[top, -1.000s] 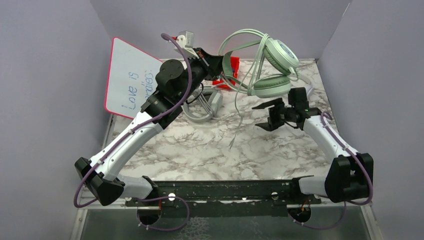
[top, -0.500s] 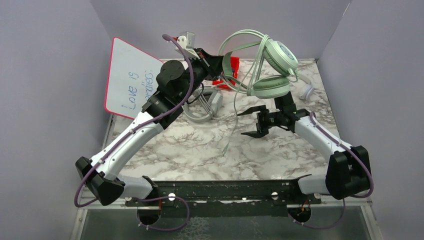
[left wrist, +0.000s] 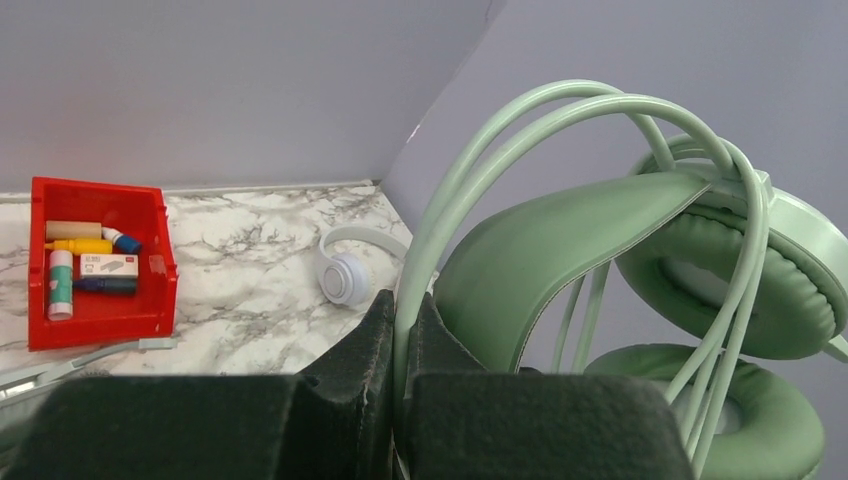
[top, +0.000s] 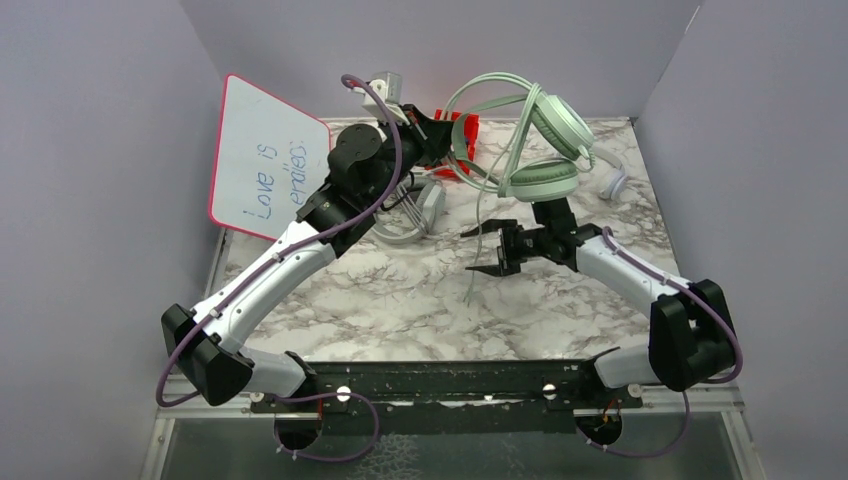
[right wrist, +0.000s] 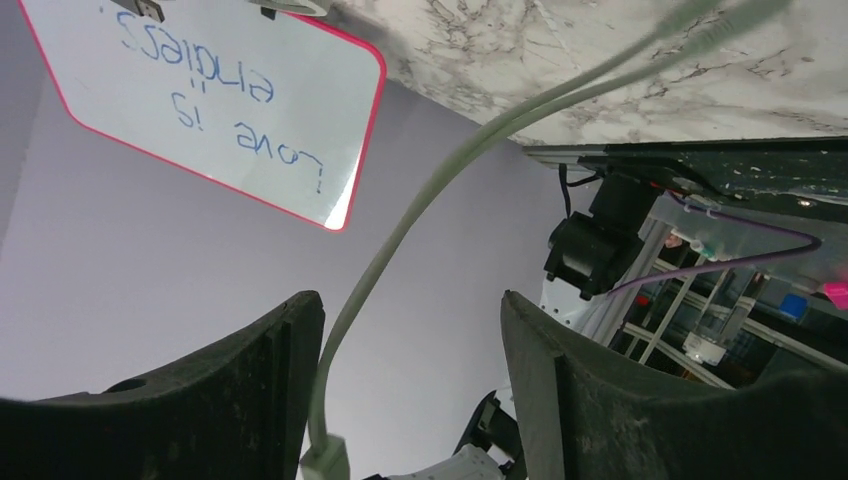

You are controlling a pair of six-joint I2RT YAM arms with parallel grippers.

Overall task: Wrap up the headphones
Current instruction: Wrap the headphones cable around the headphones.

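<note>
Top external view: the marbled counter (top: 400,300) fills the floor of the cell, with a pink-edged whiteboard (top: 262,160) leaning at its left rear. The left arm (top: 270,270) reaches to the back, and the left jaws are clenched on the thin headband of the mint-green headset (top: 545,180), holding it up off the counter near the back wall, its ear cups hanging to the right. The right arm (top: 630,275) lies low below the cups. The right jaws are spread wide and grasp nothing. A grey-white headset (top: 405,225) lies on the counter under the left arm. A red bin (top: 465,125) of small items sits at the back. A small white headset (top: 612,185) lies at the right rear. The mint cable (top: 480,230) hangs between the right jaws, unpinched.
</note>
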